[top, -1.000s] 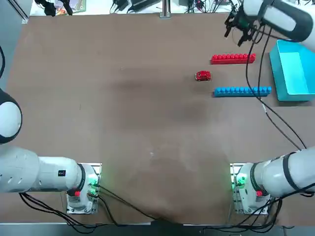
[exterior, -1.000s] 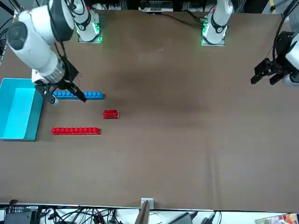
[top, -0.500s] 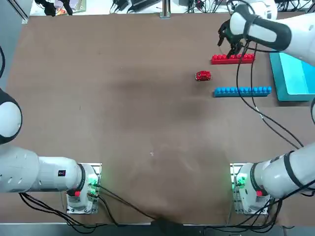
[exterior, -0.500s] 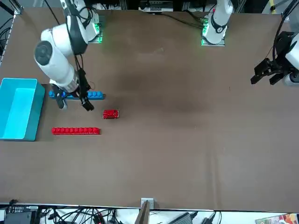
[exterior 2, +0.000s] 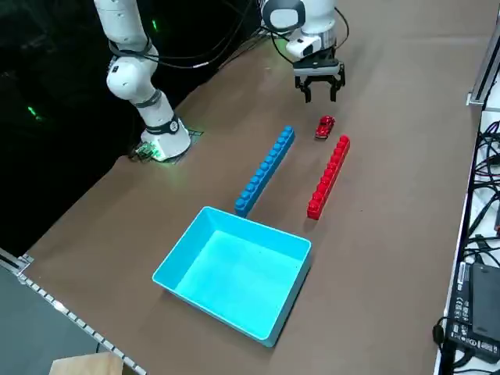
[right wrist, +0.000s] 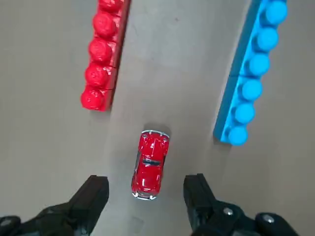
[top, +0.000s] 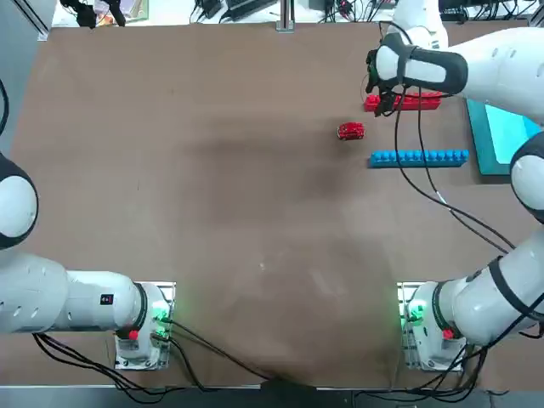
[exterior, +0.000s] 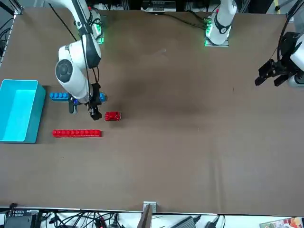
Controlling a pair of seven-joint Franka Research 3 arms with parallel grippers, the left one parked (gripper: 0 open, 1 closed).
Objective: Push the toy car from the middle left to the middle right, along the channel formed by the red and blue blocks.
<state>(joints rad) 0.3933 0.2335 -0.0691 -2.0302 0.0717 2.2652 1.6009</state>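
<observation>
Poised above the surface (exterior 2: 391, 195) at the right gripper (exterior 2: 320, 95), just to the left of the channel's mouth, with jaws parted wide and nothing between them. Close ahead of the jaws, to the robot's right and lower: the toy car (right wrist: 150, 164), flat on the surface, short of the channel (right wrist: 172, 69) and outside it. Long axis roughly in line with the channel, one jaw to either side of that line. Well suited, by the look of it, to a push from behind, rightward and straight; likely to need lowering first, perhaps closing too. Apt to veer or clip a row end if pushed off-centre. Flanking the way in: red blocks (right wrist: 103, 54) on the side far from the robot's base, blue blocks (right wrist: 251, 78) on the near side. Past the far end, a light-blue tray (exterior 2: 234, 269). On the car, no readable brand; on the black box (exterior 2: 475, 301) at the surface's edge, pale print too small to read.
</observation>
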